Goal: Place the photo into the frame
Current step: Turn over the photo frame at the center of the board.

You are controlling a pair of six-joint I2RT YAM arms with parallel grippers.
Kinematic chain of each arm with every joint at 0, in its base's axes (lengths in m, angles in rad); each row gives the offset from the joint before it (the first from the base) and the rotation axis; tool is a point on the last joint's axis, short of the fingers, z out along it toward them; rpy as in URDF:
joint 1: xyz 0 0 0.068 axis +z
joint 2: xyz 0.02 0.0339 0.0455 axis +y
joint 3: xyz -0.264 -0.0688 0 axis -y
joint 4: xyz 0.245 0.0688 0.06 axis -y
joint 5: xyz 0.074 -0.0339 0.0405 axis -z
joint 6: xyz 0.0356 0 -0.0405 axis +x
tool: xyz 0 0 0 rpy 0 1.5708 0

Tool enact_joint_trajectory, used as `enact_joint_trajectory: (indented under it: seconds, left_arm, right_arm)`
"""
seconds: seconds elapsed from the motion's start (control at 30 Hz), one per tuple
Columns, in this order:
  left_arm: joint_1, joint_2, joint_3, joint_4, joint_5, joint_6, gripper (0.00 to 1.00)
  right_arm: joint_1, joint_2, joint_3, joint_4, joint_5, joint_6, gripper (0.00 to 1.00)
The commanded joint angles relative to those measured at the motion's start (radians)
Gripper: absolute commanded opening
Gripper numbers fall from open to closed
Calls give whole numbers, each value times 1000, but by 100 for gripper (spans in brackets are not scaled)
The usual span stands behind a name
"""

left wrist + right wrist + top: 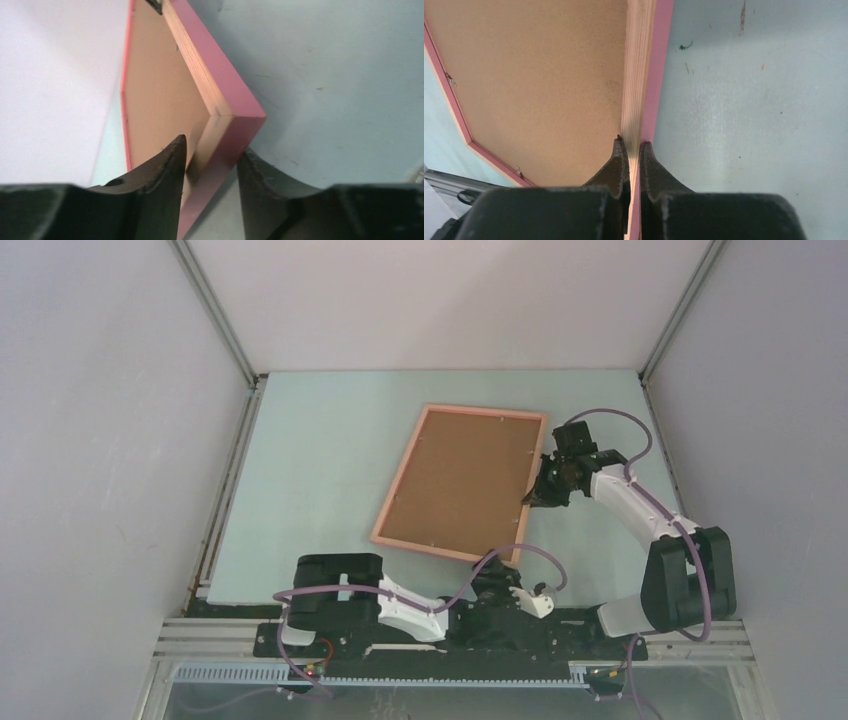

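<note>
The salmon-pink frame (399,472) is held back side up with its right side raised off the table, and a plain brown backing board (460,480) fills it. The photo is not in view. My right gripper (533,498) is shut on the frame's right rail (656,65), one finger on the inside and one on the outside. My left gripper (503,575) is at the frame's near right corner. In the left wrist view its fingers (170,170) straddle the near rail (220,75) just behind the corner but have not yet closed on it.
The pale blue table (320,470) is walled by white panels at the left, back and right. The arms' base rail (450,645) runs along the near edge. Small metal tabs (448,80) sit along the inside of the frame rails.
</note>
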Motion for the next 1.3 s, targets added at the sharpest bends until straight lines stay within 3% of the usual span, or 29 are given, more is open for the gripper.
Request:
enact_joint_trajectory:
  seconds: [0.0,0.1,0.2,0.27,0.33,0.4,0.43,0.5,0.67,0.87,1.03,1.27]
  left_arm:
    - [14,-35,9,177,-261,104,40]
    - [15,-73,-19,191,-233,79,29]
    - [15,-86,-21,210,-224,99,7]
    - [15,-97,-29,240,-214,115,0]
    - [21,-133,-42,255,-195,112,0]
    - [31,-177,-59,255,-174,89,0]
    - [38,-203,-69,255,-162,72,0]
    - [52,-265,-96,254,-110,30,0]
    - [88,-468,-121,131,71,-119,0]
    - [228,-733,-187,38,461,-416,0]
    - [336,-814,-210,70,760,-587,0]
    - [403,-826,-260,191,1021,-741,0]
  right_arm:
    - [-8,-52,50,11,-54,26,0]
    - [-10,-65,47,31,-81,10,0]
    - [-16,-87,38,67,-99,12,0]
    - [-31,-89,38,85,-136,5,6]
    - [-55,-100,45,91,-183,-2,29]
    - [-76,-134,56,115,-238,-16,58]
    - [-84,-155,66,124,-262,-27,66]
    - [-100,-202,104,119,-290,-51,74]
    - [-132,-262,200,19,-263,-90,75]
    - [-151,-363,203,-23,-221,-92,74]
    - [-151,-383,203,-58,-198,-106,73]
    - [-151,-385,180,-58,-199,-103,72]
